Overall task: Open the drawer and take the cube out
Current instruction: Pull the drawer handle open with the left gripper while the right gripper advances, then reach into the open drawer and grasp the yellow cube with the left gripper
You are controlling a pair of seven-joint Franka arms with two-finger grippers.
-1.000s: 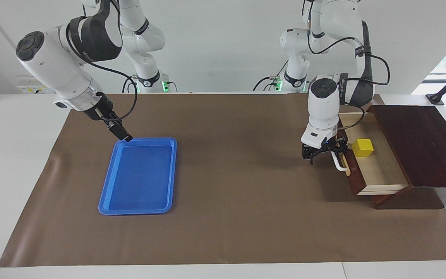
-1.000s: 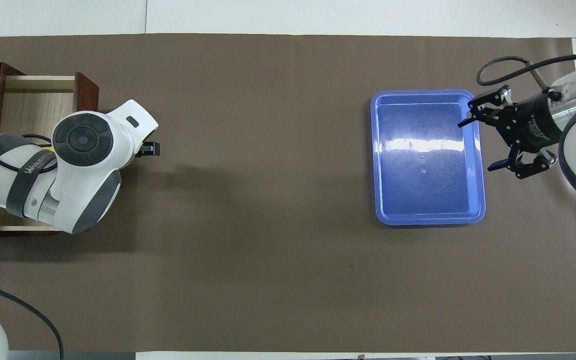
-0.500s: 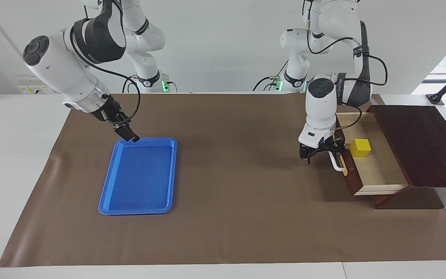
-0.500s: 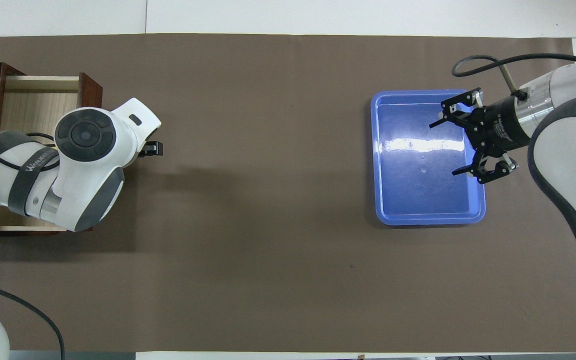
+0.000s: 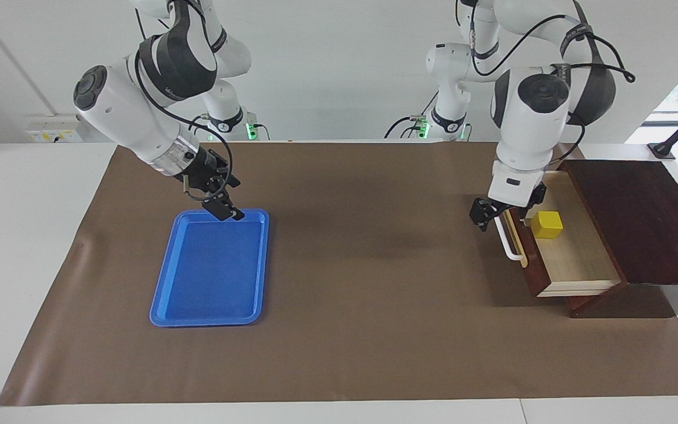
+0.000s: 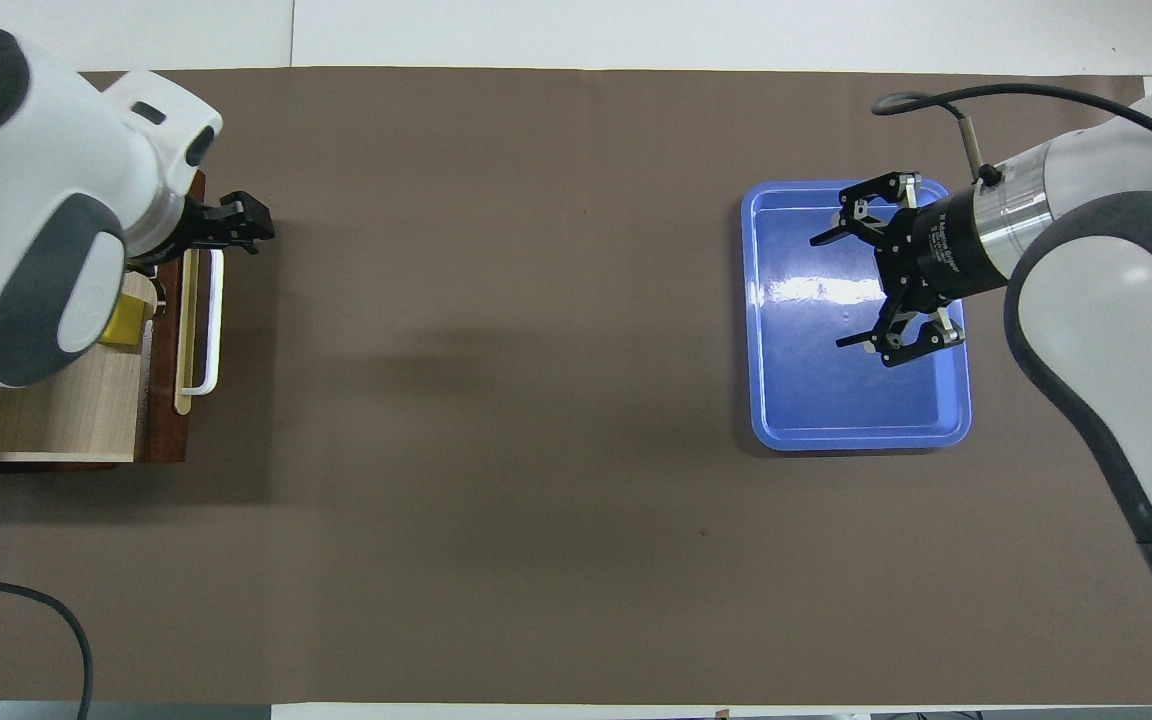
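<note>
The drawer [image 5: 577, 259] stands pulled out of its dark wooden box [image 5: 639, 218], with its pale interior showing and its white handle [image 5: 507, 242] facing the table's middle. The yellow cube [image 5: 548, 224] lies in the drawer, by the middle of its front panel. In the overhead view the left arm partly hides the cube [image 6: 122, 326]. My left gripper [image 5: 504, 213] is open and empty, raised over the drawer's front, beside the cube; it also shows in the overhead view [image 6: 194, 250]. My right gripper [image 5: 227, 211] is open and empty over the blue tray; it shows overhead too [image 6: 829, 291].
The flat blue tray [image 5: 209, 322] lies toward the right arm's end of the table, with nothing in it; its rim [image 6: 856, 440] shows overhead. A brown mat [image 5: 362, 294] covers the table between the tray and the drawer.
My left gripper rose above the drawer's front. My right gripper moved from the tray's edge to over its inside. The drawer stays open.
</note>
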